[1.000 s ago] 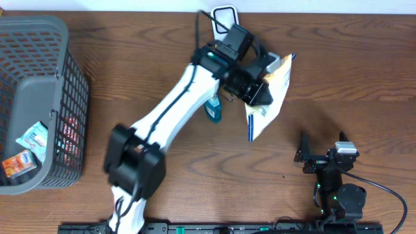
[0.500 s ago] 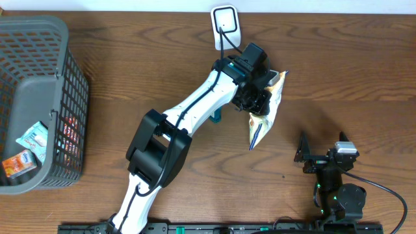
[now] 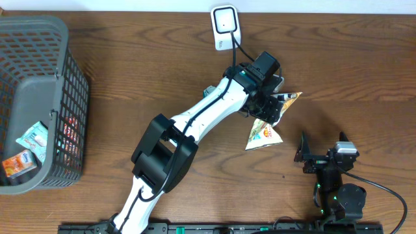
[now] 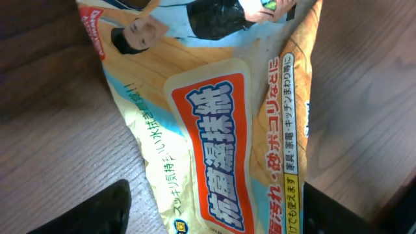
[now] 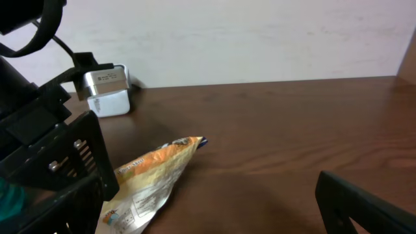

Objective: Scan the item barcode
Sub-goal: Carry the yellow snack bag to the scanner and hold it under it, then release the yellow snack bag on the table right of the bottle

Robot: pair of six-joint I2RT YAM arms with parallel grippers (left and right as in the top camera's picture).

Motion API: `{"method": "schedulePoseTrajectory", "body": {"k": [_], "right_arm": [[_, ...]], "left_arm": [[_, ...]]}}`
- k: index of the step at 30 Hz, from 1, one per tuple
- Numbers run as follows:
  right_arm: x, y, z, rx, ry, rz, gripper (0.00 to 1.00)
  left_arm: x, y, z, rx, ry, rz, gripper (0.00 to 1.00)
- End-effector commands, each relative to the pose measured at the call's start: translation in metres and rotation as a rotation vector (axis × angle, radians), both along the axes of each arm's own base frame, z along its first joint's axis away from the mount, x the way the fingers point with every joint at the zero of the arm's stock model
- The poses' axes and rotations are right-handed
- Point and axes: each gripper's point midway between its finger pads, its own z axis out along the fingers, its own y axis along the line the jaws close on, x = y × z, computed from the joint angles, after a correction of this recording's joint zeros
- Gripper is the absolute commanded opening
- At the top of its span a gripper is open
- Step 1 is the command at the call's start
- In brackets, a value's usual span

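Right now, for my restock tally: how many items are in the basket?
3: pale packet, orange packet beside it, something red behind the mesh wall; others may be hidden.

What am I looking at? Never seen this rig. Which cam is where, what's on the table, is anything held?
These are two robot arms at a wooden table, each ending in a two-finger gripper. The top-down picture comes from a fixed camera above. The other two come from a camera on each wrist, looking past that arm's own fingers.

On the table are a white scanner at the far edge, a grey basket on the left with a few small packs inside, and a printed packet.

The left gripper is over the packet with its jaws wide apart on either side. The packet seems to lie on the table, not gripped. The right gripper sits at the near edge, open and empty.
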Motion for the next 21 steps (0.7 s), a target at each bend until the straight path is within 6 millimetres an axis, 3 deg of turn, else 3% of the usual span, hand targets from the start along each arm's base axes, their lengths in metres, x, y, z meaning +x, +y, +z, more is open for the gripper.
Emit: {"method": "schedulePoseTrajectory", "body": {"k": [1,5,11,21], "right_arm": [[0.000,-0.003,-0.001,0.012,0.002,-0.013,0.99],[0.000,-0.003,-0.001,0.012,0.001,-0.013,0.99],[0.000,-0.003,-0.001,0.012,0.002,-0.013,0.99],[0.000,-0.003,-0.001,0.012,0.002,-0.013,0.99]], "left_arm": [[0.008,0.003,0.011,0.003,-0.029,0.034,0.80],[0.009,0.002,0.024,-0.014,-0.047,0.034,0.85],[0.010,0.007,0.060,-0.039,-0.110,0.046,0.89],[0.005,0.025,0.147,-0.126,-0.254,0.075,0.94]]}}
